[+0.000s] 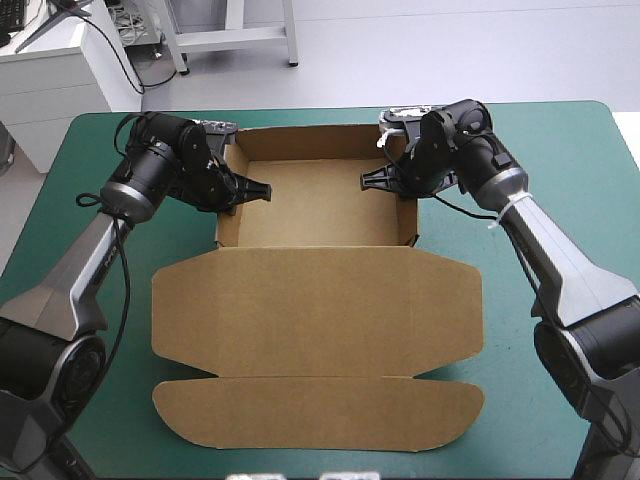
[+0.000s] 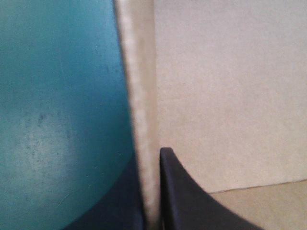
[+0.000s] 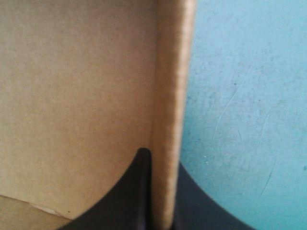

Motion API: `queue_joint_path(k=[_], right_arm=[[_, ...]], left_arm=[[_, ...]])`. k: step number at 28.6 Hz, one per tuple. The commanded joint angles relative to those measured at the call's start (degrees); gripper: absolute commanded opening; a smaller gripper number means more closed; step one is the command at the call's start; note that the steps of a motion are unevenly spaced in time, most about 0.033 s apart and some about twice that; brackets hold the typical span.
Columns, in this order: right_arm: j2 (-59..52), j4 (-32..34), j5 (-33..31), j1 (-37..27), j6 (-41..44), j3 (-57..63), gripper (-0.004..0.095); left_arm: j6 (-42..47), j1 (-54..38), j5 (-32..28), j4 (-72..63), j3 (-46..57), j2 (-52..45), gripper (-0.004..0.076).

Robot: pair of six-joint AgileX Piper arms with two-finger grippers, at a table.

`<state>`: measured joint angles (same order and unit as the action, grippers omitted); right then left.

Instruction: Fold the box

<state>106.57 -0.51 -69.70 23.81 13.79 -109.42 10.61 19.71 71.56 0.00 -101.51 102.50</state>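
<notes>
a: progress?
b: box (image 1: 320, 205) sits mid-table, toward the far edge, on the teal-green cover (image 1: 560, 140); tray walls raised and tucked; lid (image 1: 320, 300) lies flat toward the near edge, probably the part left.
a: grippers, contents?
b: left gripper (image 1: 262, 190) clamped on the left wall (image 1: 222, 228); right gripper (image 1: 372, 180) clamped on the right wall (image 1: 412, 225); nothing in the tray.

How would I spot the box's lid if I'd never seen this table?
On the teal-green table sits a brown box. Its far half is a tray with raised walls. The lid is the near half, lying flat and ending in a rounded flap.
</notes>
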Motion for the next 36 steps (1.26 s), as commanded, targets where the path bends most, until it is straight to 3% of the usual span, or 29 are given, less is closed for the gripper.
queue_joint_path(k=[1,15,36], right_arm=[[-3.39,-4.87,-1.93,-0.66,-3.37,-1.36,-0.0017],[-2.71,-5.02,-1.93,-0.66,-3.15,-1.33,-0.0019],[8.45,-5.35,-1.93,-0.66,-1.20,-1.33,-0.0017]], left_arm=[[-2.13,0.35,0.50,0.00,-2.02,-1.13,-0.0008],[-4.39,0.35,1.38,-1.08,-2.02,0.59,-0.0008],[-3.45,0.35,2.02,-5.77,-2.02,9.75,-0.0008]])
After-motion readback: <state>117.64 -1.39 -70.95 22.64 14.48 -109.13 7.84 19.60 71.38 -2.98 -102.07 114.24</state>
